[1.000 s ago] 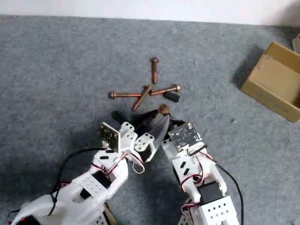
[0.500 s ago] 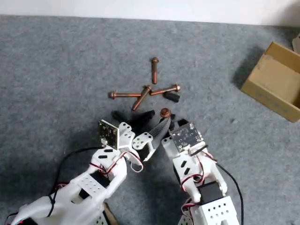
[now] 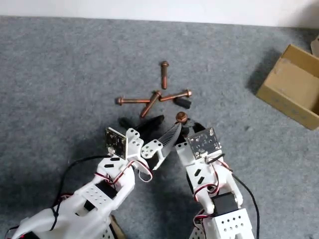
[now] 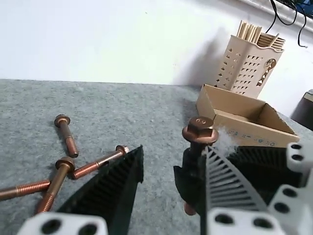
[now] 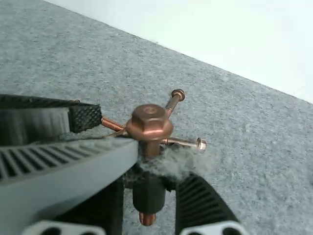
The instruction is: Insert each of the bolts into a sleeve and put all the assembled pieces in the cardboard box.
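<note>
The right gripper (image 5: 149, 193) is clamped on a black sleeve (image 5: 148, 188) with a bolt (image 5: 149, 123) standing upright through it, head up and tip poking out below. The left gripper (image 4: 173, 156) is spread wide just beside it, with its grey finger (image 4: 227, 181) close against the bolt and its black finger (image 4: 112, 188) apart from it. Beyond both grippers, four loose bolts (image 3: 150, 103) and a spare sleeve (image 3: 183, 102) lie on the grey table (image 3: 60, 74). The box (image 3: 291, 87) sits well off to the right gripper's outer side.
</note>
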